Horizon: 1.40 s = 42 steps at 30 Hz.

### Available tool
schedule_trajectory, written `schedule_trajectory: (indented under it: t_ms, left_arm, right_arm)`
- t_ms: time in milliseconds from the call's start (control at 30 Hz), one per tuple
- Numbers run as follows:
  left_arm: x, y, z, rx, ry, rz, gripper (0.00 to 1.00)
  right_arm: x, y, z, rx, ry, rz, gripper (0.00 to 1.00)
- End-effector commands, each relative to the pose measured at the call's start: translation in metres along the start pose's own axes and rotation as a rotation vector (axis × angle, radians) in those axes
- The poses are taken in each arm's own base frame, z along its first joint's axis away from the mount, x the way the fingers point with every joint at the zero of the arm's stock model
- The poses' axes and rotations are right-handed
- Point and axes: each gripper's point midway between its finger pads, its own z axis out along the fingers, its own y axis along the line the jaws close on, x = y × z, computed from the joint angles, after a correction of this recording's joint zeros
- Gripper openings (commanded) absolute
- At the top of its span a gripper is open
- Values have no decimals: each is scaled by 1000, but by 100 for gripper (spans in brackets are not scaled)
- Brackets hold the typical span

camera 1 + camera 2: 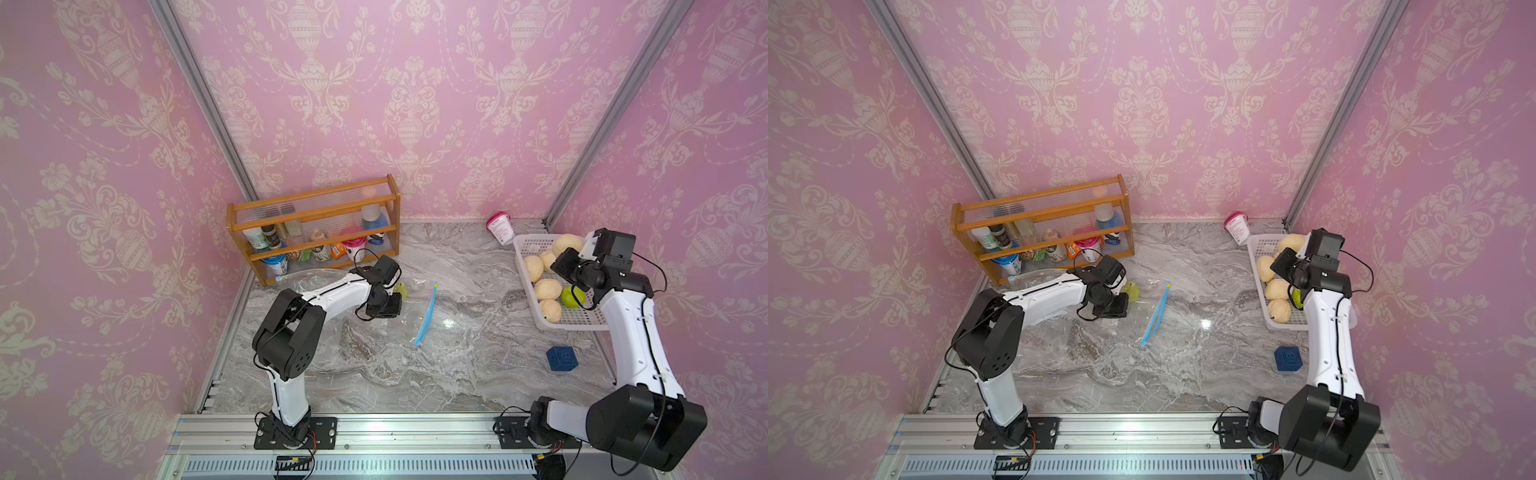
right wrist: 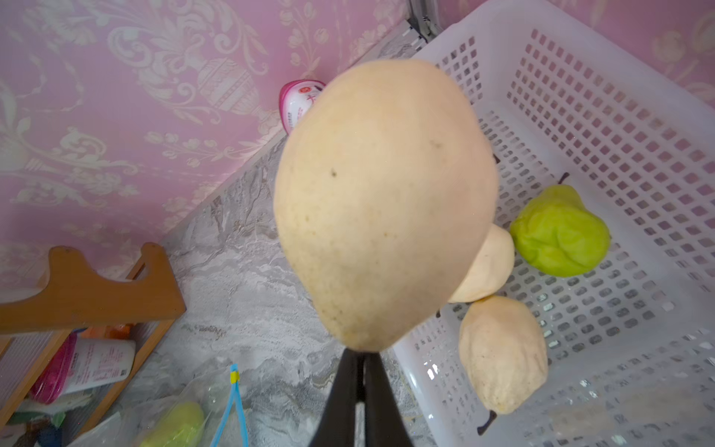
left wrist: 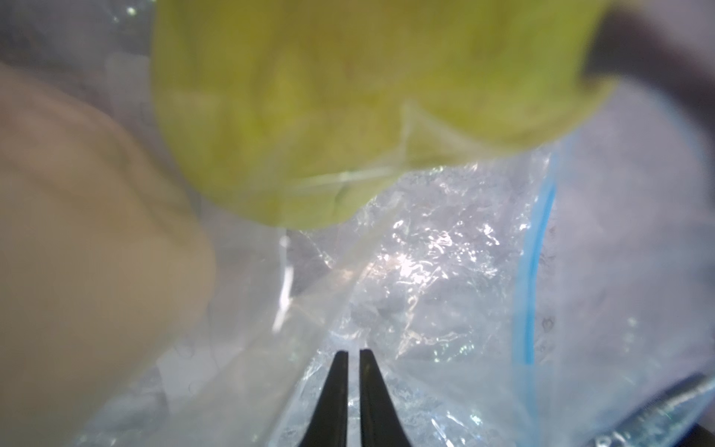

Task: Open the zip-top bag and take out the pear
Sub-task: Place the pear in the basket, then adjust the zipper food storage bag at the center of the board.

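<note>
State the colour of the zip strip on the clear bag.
Blue zip strip, yellow slider at one end; clearest in a top view.

In a top view the green pear (image 1: 401,287) is mostly hidden behind the left arm (image 1: 332,293); up close it is blurred and cut off. The tan pear (image 2: 383,201) covers part of the basket (image 2: 619,116); the rack's (image 1: 395,216) labels are unreadably small.
</note>
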Motion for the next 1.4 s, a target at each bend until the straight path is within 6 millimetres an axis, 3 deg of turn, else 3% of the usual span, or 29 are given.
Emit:
schedule_trajectory:
  t_ms: [0, 200, 233, 300, 433, 567, 667, 767, 900, 1033, 1367]
  left_arm:
    - [-13, -11, -33, 20, -60, 36, 15]
    - [-21, -18, -63, 7, -102, 52, 31]
    - [-21, -16, -68, -7, -106, 52, 33]
    - [-22, -13, -77, -31, -121, 48, 37]
    - [-24, -5, -93, -1, -133, -32, 52]
    - [-29, 12, -118, 79, -178, -130, 60]
    - [-28, 40, -138, 21, -218, -151, 66]
    - [-23, 63, -147, -37, -209, -138, 75]
    - [-19, 77, -152, -77, -194, -96, 83]
    - [-16, 82, -149, -69, -184, -64, 87]
    - [-3, 100, -123, -114, -105, -34, 86]
  right_arm:
    - [-18, -24, 28, 61, -45, 86, 0]
    - [-16, -44, 67, 86, 25, 115, 0]
    - [-14, -44, 71, 82, 38, 115, 6]
    - [-11, -43, 75, 70, 66, 106, 33]
    - [-11, -33, 66, 22, 61, 89, 49]
    - [4, -4, 37, -108, 65, 99, 49]
    - [45, 33, 19, -251, 145, 98, 47]
    - [95, 68, 8, -365, 259, 92, 52]
    - [162, 105, 6, -480, 419, 111, 58]
    - [215, 132, 6, -543, 547, 98, 62]
    - [283, 174, 31, -608, 686, 155, 61]
